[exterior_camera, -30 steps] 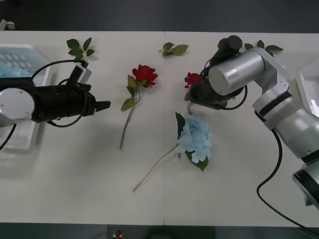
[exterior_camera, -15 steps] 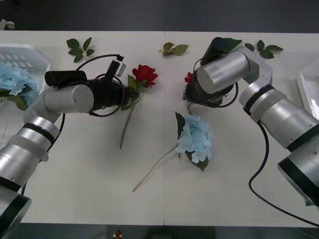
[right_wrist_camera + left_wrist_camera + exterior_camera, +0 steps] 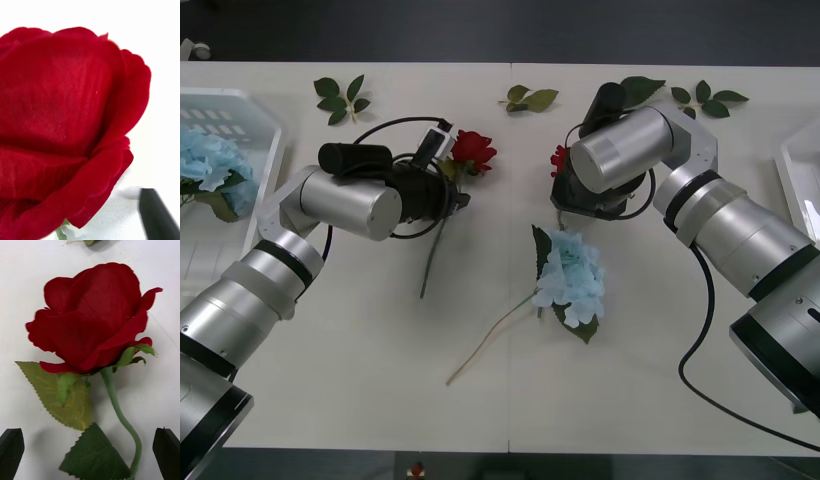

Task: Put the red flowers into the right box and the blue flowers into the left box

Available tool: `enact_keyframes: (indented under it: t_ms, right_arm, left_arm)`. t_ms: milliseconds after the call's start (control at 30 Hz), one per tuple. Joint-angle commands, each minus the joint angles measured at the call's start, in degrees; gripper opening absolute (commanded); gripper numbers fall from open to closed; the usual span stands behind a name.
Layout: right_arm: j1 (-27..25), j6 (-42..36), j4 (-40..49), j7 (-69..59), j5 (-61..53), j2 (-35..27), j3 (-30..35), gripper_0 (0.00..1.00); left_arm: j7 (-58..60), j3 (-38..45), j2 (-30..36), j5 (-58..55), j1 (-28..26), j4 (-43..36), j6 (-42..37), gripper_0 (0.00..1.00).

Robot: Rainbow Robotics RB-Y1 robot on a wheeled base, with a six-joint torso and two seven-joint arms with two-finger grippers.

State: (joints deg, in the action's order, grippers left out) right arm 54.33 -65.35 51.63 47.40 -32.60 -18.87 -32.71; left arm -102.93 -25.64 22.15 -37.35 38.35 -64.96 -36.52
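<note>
**A:** Red flowers first, front view: where are they?

**B:** One red rose [image 3: 473, 149] lies on the pale surface [image 3: 360, 330] at about eleven o'clock from centre, its stem running down toward seven o'clock. The left hand [image 3: 456, 188] sits right over that stem, just below the bloom. A second rose [image 3: 562, 158] peeks out at one o'clock, half hidden by the right hand [image 3: 566, 192], which is directly beside it.

**A:** And the blue flowers?

**B:** One blue hydrangea [image 3: 572, 275] lies near centre, toward four o'clock, thin stem trailing to seven o'clock. More blue blooms [image 3: 208, 163] rest inside the left box [image 3: 250, 105] at nine o'clock. The right box [image 3: 792, 170] shows as a white edge at three o'clock. Loose leaf sprigs [image 3: 340, 97] lie along the far edge of the surface.

**A:** Right wrist view?

**B:** The second rose's bloom [image 3: 63, 123] is very close up. One dark fingertip [image 3: 155, 213] shows at five o'clock; I cannot tell whether that hand is spread or clamped.

**A:** Left wrist view?

**B:** The first rose's bloom [image 3: 93, 318] sits at centre with its curved stem dropping to six o'clock, between two black fingertips [image 3: 11, 453] at the lower corners. The left hand's fingers are spread wide, touching neither stem nor leaves [image 3: 63, 397].
</note>
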Motion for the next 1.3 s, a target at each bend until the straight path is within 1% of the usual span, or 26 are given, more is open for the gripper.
enact_keyframes:
  t_ms: [33,567,600,667,700,733,800,833,1000,1100,1300]
  right_arm:
    - [2.09,0.40,0.75,2.43,0.34,0.94,0.55,0.00]
    - [2.09,0.49,0.66,3.49,0.08,0.94,0.46,0.00]
    - [2.09,0.49,0.75,3.57,-0.01,0.85,0.46,0.00]
    - [2.36,0.31,0.75,3.75,-0.27,0.68,0.55,0.00]
    - [2.53,0.22,0.84,3.84,-0.54,0.50,0.63,0.00]
    - [2.80,-0.22,1.10,4.10,-1.06,0.06,0.90,0.00]
    - [3.06,-0.92,1.80,4.45,-1.85,-0.47,1.60,0.00]
    - [3.06,-1.53,2.60,4.63,-2.21,-0.90,2.48,0.00]
    - [3.06,-5.93,7.34,5.07,-3.26,-2.93,5.20,0.00]
    - [2.97,-8.39,10.59,5.07,-6.07,-5.21,6.79,0.00]
    - [2.97,-13.40,15.87,5.07,-10.29,-9.25,9.95,0.00]
  left_arm:
    - [2.47,0.42,-2.29,0.52,2.17,-0.60,0.58,1.00]
    - [2.29,0.42,-3.96,2.89,2.17,2.03,0.58,1.00]
    - [2.29,0.42,-3.96,3.07,2.17,2.30,0.58,0.99]
    - [2.20,0.42,-3.96,3.42,2.17,2.82,0.58,0.76]
    - [2.11,0.42,-3.96,3.51,2.17,2.91,0.58,0.62]
    - [2.11,0.42,-3.96,3.69,2.17,2.82,0.58,0.39]
    - [2.20,0.42,-3.87,3.86,2.25,2.91,0.58,0.05]
    - [2.20,0.42,-3.96,3.86,2.25,2.82,0.58,0.00]
    - [2.29,0.42,-3.78,3.86,2.25,2.82,1.19,0.00]
    - [2.20,0.42,-3.43,3.60,2.17,2.47,1.90,0.00]
    - [2.38,0.77,-1.14,2.98,2.08,-0.51,1.90,0.00]
